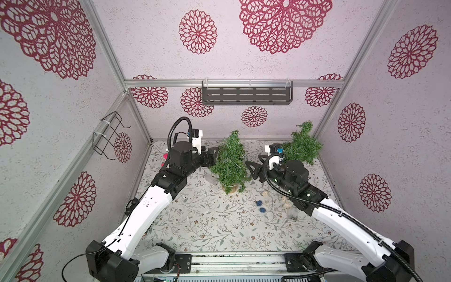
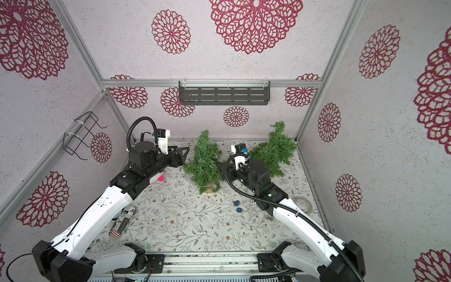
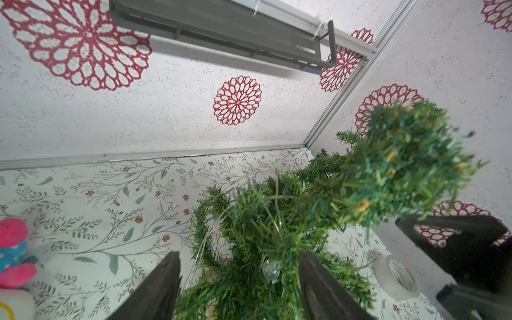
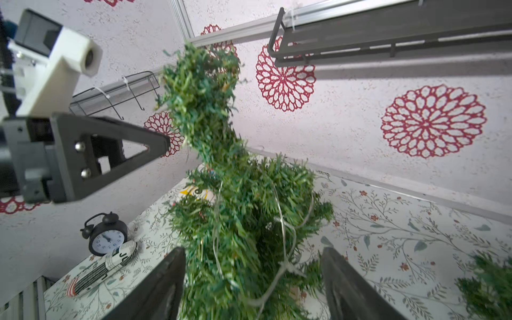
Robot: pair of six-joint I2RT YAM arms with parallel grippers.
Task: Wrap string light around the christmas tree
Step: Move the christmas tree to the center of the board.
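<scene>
A small green christmas tree (image 1: 230,163) stands upright in a tan pot (image 1: 230,188) at the middle back of the table. The string light (image 4: 282,235), a thin silvery wire with clear bulbs (image 3: 271,270), loops loosely through its branches. My left gripper (image 1: 211,156) sits against the tree's left side. It is open, with foliage beyond its fingers (image 3: 169,277). On the tree's right side my right gripper (image 1: 253,166) is also open. The wire hangs between its fingers (image 4: 335,274), and they do not pinch it.
A second green tree (image 1: 303,144) leans in the back right corner. Two blue items (image 1: 259,203) and a tape roll (image 2: 303,205) lie in front. An alarm clock (image 4: 106,238), a striped sock (image 2: 124,219) and a plush toy (image 3: 13,249) sit at the left. A grey shelf (image 1: 246,95) hangs on the back wall.
</scene>
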